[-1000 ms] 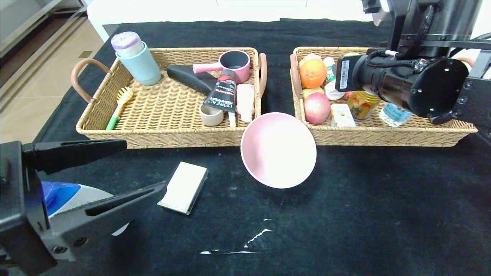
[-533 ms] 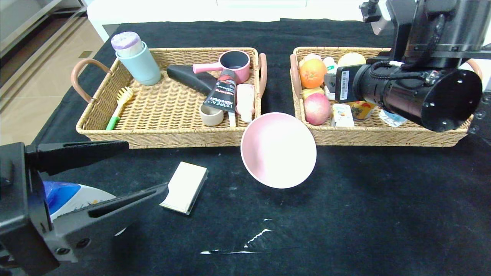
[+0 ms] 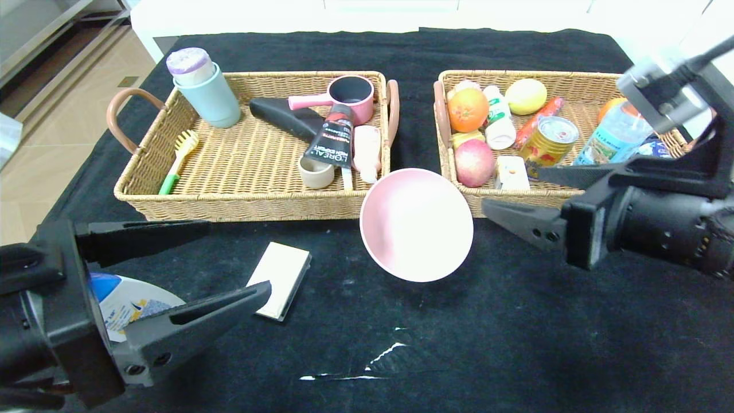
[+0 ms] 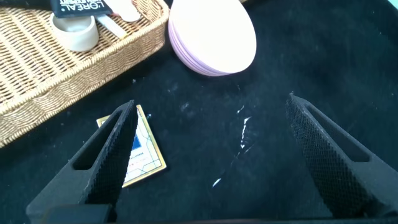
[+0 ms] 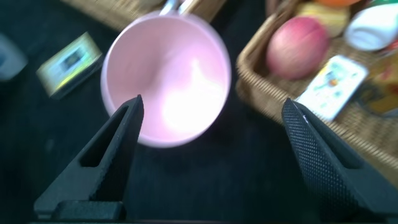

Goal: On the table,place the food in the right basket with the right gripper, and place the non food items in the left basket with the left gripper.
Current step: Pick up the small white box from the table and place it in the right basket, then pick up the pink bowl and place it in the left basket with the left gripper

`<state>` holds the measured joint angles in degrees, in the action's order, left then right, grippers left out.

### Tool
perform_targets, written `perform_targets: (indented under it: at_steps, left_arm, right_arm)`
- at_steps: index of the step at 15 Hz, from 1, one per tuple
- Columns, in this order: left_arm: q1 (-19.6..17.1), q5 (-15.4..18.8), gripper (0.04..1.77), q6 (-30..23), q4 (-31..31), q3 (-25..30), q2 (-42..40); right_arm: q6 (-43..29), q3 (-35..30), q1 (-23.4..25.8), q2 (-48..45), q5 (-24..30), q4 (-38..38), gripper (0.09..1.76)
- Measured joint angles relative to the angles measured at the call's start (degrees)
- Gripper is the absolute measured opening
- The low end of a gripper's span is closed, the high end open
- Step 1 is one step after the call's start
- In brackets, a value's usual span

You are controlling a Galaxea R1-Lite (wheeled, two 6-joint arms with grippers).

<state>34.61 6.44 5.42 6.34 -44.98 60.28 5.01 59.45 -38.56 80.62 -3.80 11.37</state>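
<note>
The left tool [image 3: 203, 261] is spread wide over the shampoo bottle [image 3: 129, 301] and cream box [image 3: 279, 279] on the counter [image 3: 516, 344] — nothing gripped. The pink bowl [image 3: 416, 223] is tilted between the baskets. The right tool [image 3: 530, 198] is held released near the right basket [image 3: 573, 195] — fruit [image 3: 474, 162], can [image 3: 547, 146] and packet [image 3: 511, 173] inside.

A: Head view bright, even overhead light; far edge beyond the table [image 3: 516, 321] blown out white.

B: Glare inside the pink bowl [image 3: 416, 223] too. Shadows soft.

A: Right wrist view blurred throughout (bowl [image 5: 166, 79] smeared). Left wrist view fairly sharp.
</note>
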Motion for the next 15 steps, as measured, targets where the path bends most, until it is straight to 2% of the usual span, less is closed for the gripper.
perform_targets:
  at_steps: [4, 7, 8, 12, 15]
  left_arm:
    - [0.2, -0.4, 1.72, -0.5, -0.1, -0.2, 1.0]
    - [0.7, -1.0, 1.72, -1.1, -0.5, -0.8, 1.6]
    - [1.1, -2.2, 1.72, -1.5, -0.5, -1.1, 2.4]
    - [9.0, -16.7, 1.72, -6.9, -0.7, -6.0, 9.8]
    - [13.3, -21.5, 1.72, -12.8, -1.2, -10.6, 17.6]
  right_arm:
    - [6.0, -12.5, 4.3, -8.8, 13.2, 0.8, 1.66]
    - [7.5, -19.4, 6.1, -12.7, 15.5, 7.1, 1.67]
    - [7.5, -21.4, 6.3, -13.4, 15.5, 9.5, 1.68]
    - [7.3, -27.2, 6.4, -14.6, 15.5, 14.8, 1.69]
    - [7.2, -27.6, 6.4, -14.6, 15.5, 14.9, 1.70]
